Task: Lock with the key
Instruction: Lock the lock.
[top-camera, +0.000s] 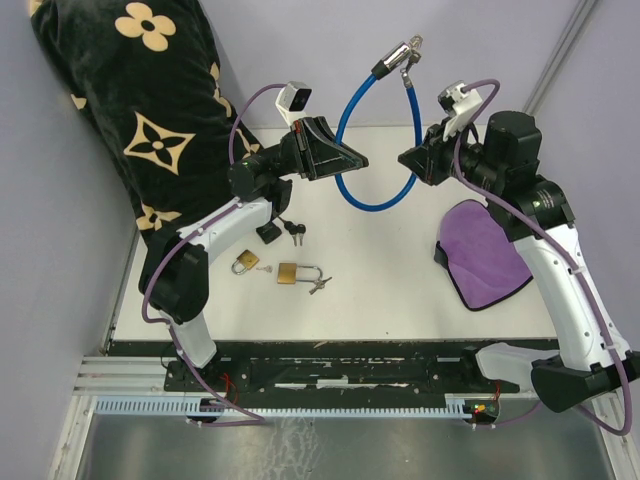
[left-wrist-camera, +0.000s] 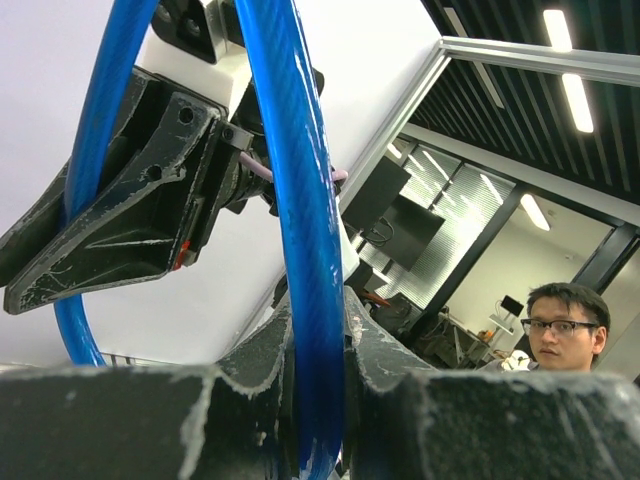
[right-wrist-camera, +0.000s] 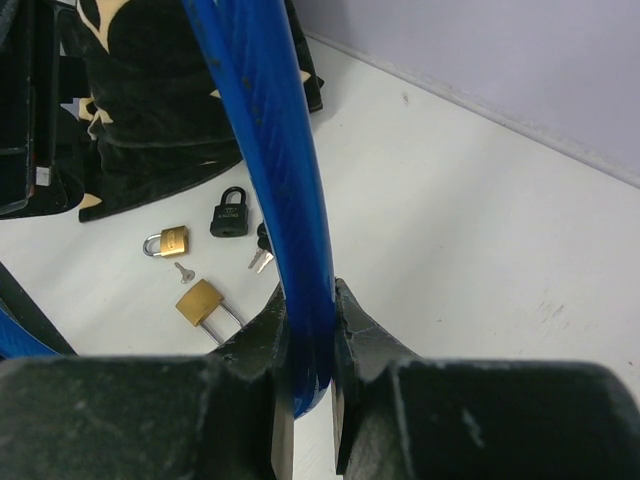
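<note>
White, matt table top (top-camera: 400, 300) boxed in by pale lavender walls; at its left a plump black plush cushion (top-camera: 150, 110) patterned with cream flowers and diamonds; at its right a soft purple cloth (top-camera: 490, 255), rounded along its far edge

Held clear above the middle of the table, a blue cable lock (top-camera: 372, 205): glossy plastic-sheathed cable bent into a tall loop, both ends meeting at a silver metal head (top-camera: 398, 52) on the far side; too small to tell whether a key sits in that head

Left gripper (top-camera: 356, 166), black, with wedge-shaped, scuffed fingers, pressed together on the left run of the loop; from the left wrist, cable pinched upright between the two pads and rising straight out of the gap; right gripper (top-camera: 405, 159) likewise clamped on the right run, low on the loop; from the right wrist, blue sheath squeezed in the narrow slot between the fingers; both grippers facing each other across the loop, near but apart

Flat on the table below the left gripper, well apart from the cable: black padlock (right-wrist-camera: 230, 212) with small keys (right-wrist-camera: 260, 258) just beside it; small brass padlock (right-wrist-camera: 168, 241) with a silver shackle and a loose key (right-wrist-camera: 183, 272) near; larger, squarer brass padlock (right-wrist-camera: 200, 302) with a long shackle

Beyond the left wrist view, dark slatted ceiling with strip lights, and a man in glasses (left-wrist-camera: 560, 325)
</note>
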